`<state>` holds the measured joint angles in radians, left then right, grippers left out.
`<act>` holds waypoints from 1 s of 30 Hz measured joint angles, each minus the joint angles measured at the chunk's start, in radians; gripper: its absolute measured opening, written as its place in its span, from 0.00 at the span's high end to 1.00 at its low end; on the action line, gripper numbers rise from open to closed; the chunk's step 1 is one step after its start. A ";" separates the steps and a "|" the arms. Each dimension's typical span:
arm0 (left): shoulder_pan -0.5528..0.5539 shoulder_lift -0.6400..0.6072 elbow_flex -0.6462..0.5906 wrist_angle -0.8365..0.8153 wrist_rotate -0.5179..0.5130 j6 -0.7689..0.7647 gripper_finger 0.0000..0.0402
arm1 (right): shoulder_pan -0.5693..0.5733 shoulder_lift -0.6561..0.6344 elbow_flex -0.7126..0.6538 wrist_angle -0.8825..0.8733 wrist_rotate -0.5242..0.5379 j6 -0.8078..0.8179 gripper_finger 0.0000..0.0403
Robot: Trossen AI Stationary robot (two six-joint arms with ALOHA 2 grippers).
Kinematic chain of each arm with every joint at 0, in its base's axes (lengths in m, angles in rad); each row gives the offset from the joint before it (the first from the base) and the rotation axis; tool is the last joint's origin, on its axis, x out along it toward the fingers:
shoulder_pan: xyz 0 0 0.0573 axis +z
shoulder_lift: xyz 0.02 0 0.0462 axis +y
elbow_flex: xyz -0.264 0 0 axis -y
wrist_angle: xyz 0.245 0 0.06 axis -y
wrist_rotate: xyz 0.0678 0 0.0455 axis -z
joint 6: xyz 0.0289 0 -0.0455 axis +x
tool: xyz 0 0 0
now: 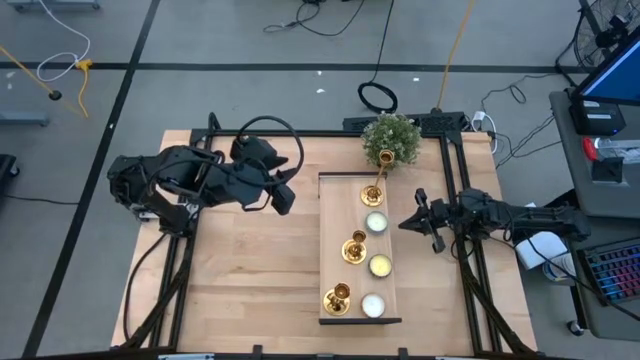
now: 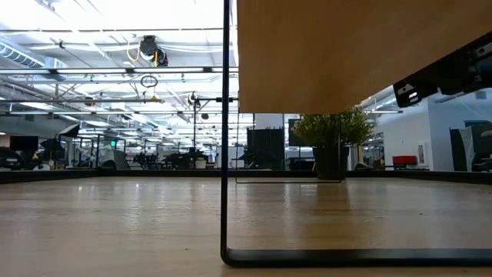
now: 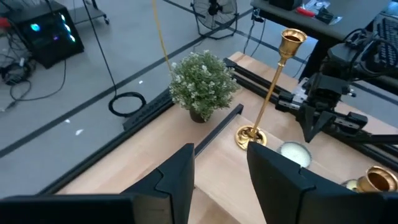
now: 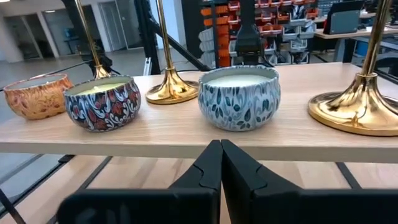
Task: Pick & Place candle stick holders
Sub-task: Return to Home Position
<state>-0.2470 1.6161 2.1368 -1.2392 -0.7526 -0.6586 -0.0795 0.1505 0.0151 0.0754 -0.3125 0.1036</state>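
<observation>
**Gold holders lined up on the shelf, an arm on either side**

The pale wood table (image 1: 250, 270) stands on a grey floor (image 1: 250, 90) crossed by dark tape lines and loose cables (image 1: 378, 97). The low view looks level across the tabletop into a long hall (image 2: 115, 115) of ceiling lights, though the shelf's underside and thin black frame (image 2: 225, 154) block much of it.

At 9 o'clock the left gripper (image 1: 285, 195) hangs over bare wood. Its fingers (image 3: 177, 177) are parted with a clear gap and hold nothing.

Just right of centre, the wooden shelf (image 1: 335, 215) runs from 12 to 6 o'clock. The candle stick holders (image 1: 354, 248) stand in a row down it, the tallest (image 1: 372, 195) toward 12 o'clock and the shortest (image 1: 337, 298) toward 6. Three tin candles (image 1: 380, 265) line the shelf's 3 o'clock edge beside them. A small potted plant (image 1: 390, 138) sits on the table at the shelf's 12 o'clock end.

At 3 o'clock, just off the shelf, the right gripper (image 1: 405, 224) points at the board, fingers pressed together and empty. The blue-and-white candle (image 4: 239, 96) stands directly between it and the holders.

Beyond the table's 3 o'clock side are a monitor (image 1: 605, 75) and a keyboard (image 1: 615, 270).
</observation>
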 joint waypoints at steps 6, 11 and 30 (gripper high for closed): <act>0.000 0.000 0.000 -0.058 -0.010 0.016 0.62 | 0.000 0.000 0.000 0.013 0.000 0.000 0.99; 0.000 -0.005 -0.094 -0.165 -0.071 -0.096 0.68 | 0.000 0.000 0.000 0.015 -0.002 0.000 0.98; -0.100 -0.814 -1.285 0.734 0.126 0.146 0.99 | 0.000 -0.001 0.000 0.019 -0.003 0.000 0.98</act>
<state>-0.3475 0.8022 0.8519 -0.5051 -0.6264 -0.5127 -0.0792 0.1497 0.0147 0.0948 -0.3153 0.1036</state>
